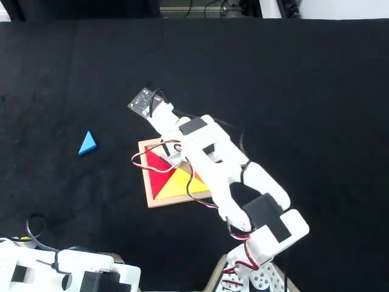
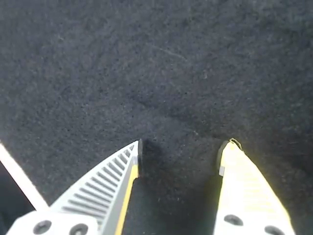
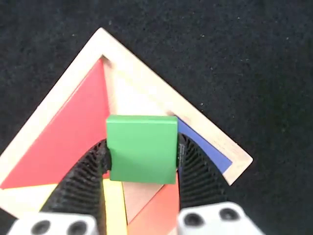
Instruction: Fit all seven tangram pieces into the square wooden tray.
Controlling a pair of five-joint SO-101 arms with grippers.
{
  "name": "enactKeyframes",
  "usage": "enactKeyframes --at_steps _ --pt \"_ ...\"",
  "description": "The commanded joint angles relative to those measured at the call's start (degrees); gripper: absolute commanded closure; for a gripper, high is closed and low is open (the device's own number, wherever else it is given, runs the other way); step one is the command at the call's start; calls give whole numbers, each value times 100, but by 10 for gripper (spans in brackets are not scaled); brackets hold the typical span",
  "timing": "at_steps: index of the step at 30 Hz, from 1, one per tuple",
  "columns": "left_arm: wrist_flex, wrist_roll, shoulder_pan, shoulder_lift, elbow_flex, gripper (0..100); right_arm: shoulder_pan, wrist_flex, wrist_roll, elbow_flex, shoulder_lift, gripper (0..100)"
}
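Observation:
My right gripper (image 3: 142,147) is shut on a green square (image 3: 142,134) and holds it just above the square wooden tray (image 3: 142,66). In the tray lie a large red triangle (image 3: 68,142), a yellow triangle (image 3: 113,205), an orange piece (image 3: 156,208) and a blue piece (image 3: 208,149) along one rim. From above, the right arm (image 1: 206,146) covers the far part of the tray (image 1: 148,182). A small blue triangle (image 1: 88,143) lies loose on the cloth to the tray's left. My left gripper (image 2: 182,152) is open over bare black cloth.
The left arm (image 1: 67,271) sits folded at the near left edge of the table. Black cloth covers the whole table, with wide free room at the back and on the right. Cables hang from the right arm over the tray.

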Motion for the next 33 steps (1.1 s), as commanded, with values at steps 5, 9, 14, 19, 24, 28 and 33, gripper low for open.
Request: enactKeyframes --at_steps 5,9,14,19,24,28,33 --pt "-105 -18 57 18 40 733 -26 -97 62 -66 22 952" --pt "-105 -18 57 18 40 733 -26 -53 97 -92 40 785" --pt "-105 -18 57 18 40 733 -18 -44 97 -92 40 730" --pt "-105 -18 57 18 40 733 -18 -35 97 -92 40 787" --pt "-105 -18 57 18 40 733 -18 -35 88 -92 40 807" --pt "-105 -18 57 18 40 733 -70 -35 62 -374 40 864" --pt "-105 -18 57 18 40 733 -316 -88 62 -690 136 972"
